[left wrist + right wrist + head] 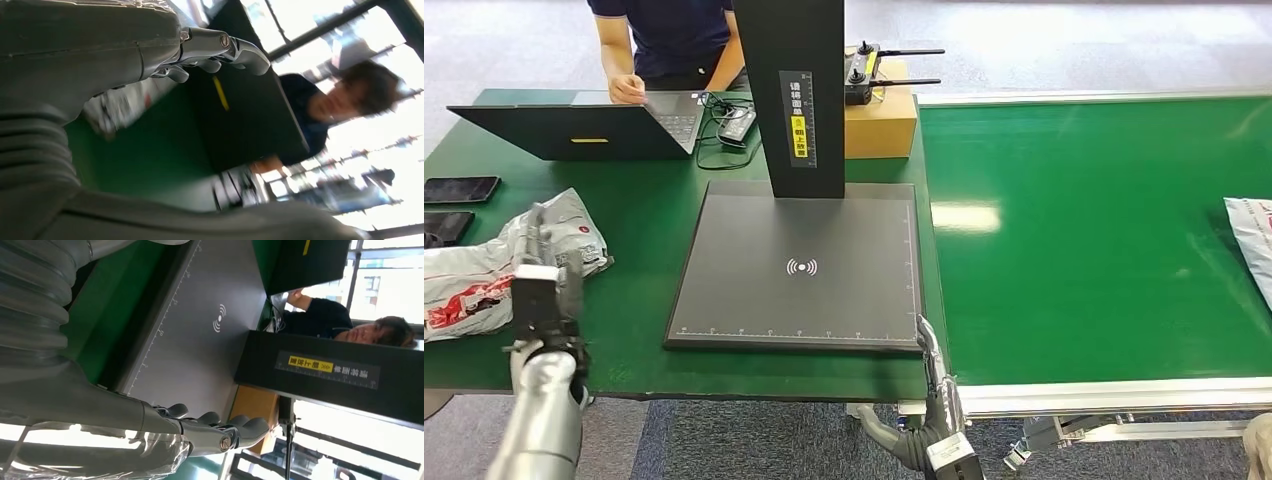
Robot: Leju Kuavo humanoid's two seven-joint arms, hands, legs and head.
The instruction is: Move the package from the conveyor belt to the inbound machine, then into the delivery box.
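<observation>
Low at the near edge of the inbound machine (799,265), the robot's right hand (936,375) stands upright with its fingers held straight and close together, holding nothing, just beside the platform's near right corner where the machine meets the green conveyor belt (1094,230). Across the platform, well to its left, the left hand (542,285) rises over a grey plastic mail bag (479,275) lying crumpled on the green table (639,215); the head view shows the back of that hand, and its own wrist view shows the left hand (210,50) with fingers extended and apparently nothing between them, though blur makes that uncertain. A second package (1252,240), a pale mailer, lies on the belt far to the machine's right, partly cut off at the frame edge, its long axis seemingly running toward and away from the robot. That package lies well to the right of the right hand, which is clearly the nearer of the two, so a pickup would likely fall to that arm reaching sideways along the belt. Behind the machine's black column (789,95), a person (669,40) works at a laptop (589,125), with a cardboard box (881,120) beside the column.
</observation>
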